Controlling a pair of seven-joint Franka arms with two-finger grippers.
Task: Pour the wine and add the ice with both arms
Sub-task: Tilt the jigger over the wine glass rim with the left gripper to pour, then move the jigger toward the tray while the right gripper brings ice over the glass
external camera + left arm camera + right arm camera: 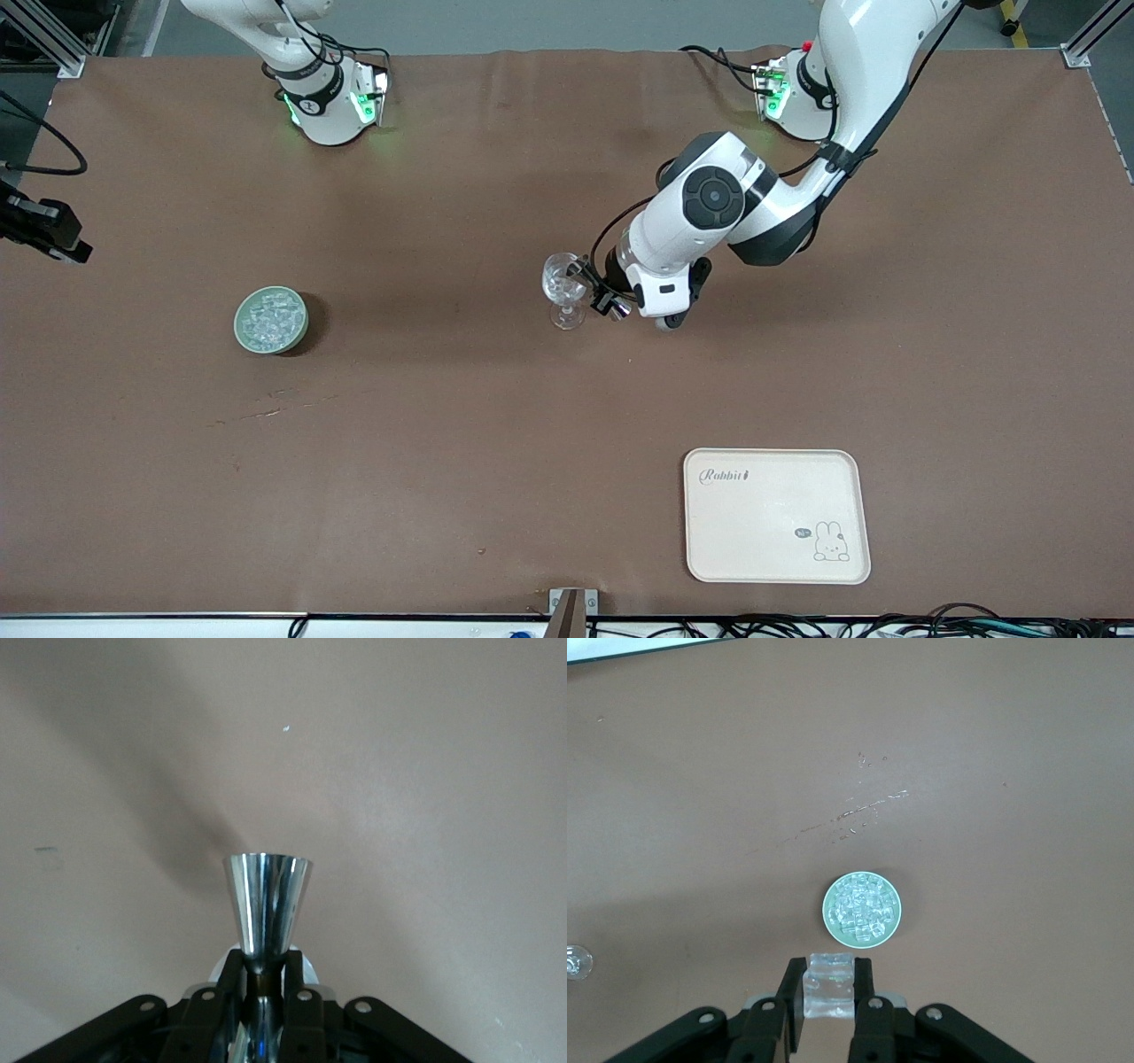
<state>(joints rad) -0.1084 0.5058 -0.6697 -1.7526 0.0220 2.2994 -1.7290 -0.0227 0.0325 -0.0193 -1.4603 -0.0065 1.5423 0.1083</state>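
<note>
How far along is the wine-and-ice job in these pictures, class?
Done: nothing certain; no wine or bottle shows. In hand: the left gripper is shut on the wine glass at its stem, the foot on the table. The right gripper, above the green bowl, holds an ice cube. Left: dropping that cube into the glass and pouring.

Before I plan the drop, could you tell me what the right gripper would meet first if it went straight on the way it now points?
Probably the bare brown table. The right gripper, shut on an ice cube, points down at it, just short of the green bowl of ice, though depth is unclear.
</note>
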